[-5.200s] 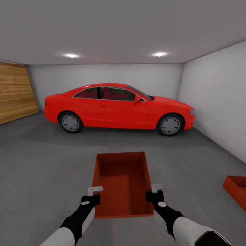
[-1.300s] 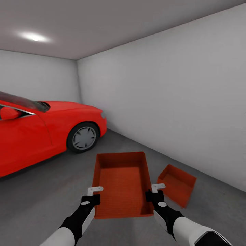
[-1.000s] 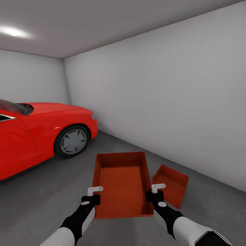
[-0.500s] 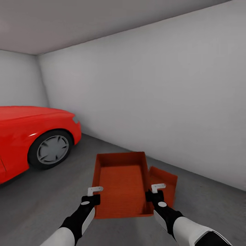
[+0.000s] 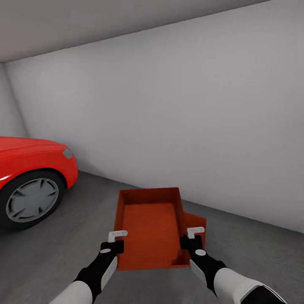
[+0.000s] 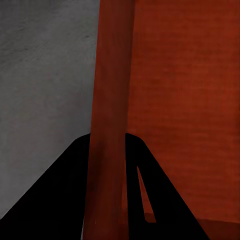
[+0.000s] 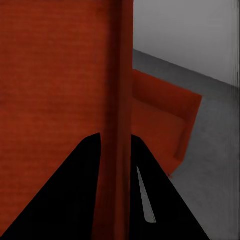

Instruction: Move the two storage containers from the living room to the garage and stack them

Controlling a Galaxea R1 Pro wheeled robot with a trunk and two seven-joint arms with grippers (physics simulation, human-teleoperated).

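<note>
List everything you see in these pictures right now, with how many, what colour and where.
Held shallow open-top rectangular bin: one, orange-red, carried above the floor between both claws.
Second orange-red bin: one, on the floor, mostly hidden behind the held bin's right side.
Car: one, red with a grey wheel, far left.
Wall: plain white, ahead.
Floor: dark grey, rough.
Left claw: black, shut on the held bin's left wall.
Right claw: black, shut on its right wall.

Two arms with glossy white forearm shells, matte black wrist housings carrying small white round caps, ending in left gripper [image 5: 118, 233] and right gripper [image 5: 195, 230] with pale grey, screw-marked finger brackets.
</note>
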